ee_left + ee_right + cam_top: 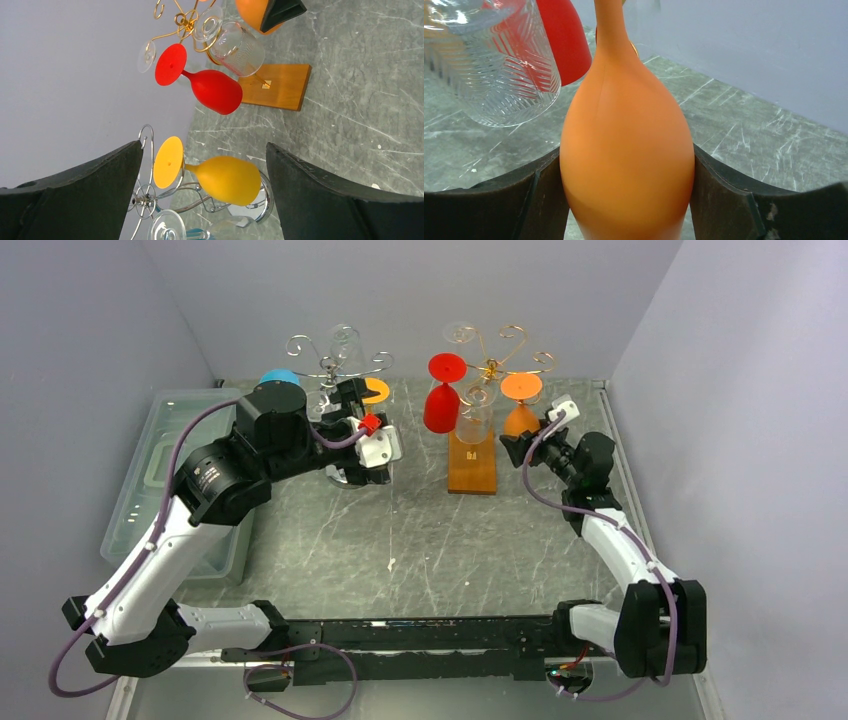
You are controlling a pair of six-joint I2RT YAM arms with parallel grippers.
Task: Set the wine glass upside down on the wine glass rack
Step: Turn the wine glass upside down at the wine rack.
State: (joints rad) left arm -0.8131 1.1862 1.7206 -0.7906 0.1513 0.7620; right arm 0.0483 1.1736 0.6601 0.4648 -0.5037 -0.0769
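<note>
right pincer (pixel 522 445) grips the bowl of the orange wine glass (pixel 626 150) — inverted, foot up at the gold rack (pixel 490 367) so its stem can hang there — while left pincer (pixel 204 144) gapes wide, empty.

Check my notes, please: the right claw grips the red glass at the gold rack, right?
No: the right claw grips the orange glass, not the red glass, at the gold rack; the right wrist view shows it.

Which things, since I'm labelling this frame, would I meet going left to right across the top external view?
plastic bin → blue glass → yellow glass → red glass → orange glass
</note>
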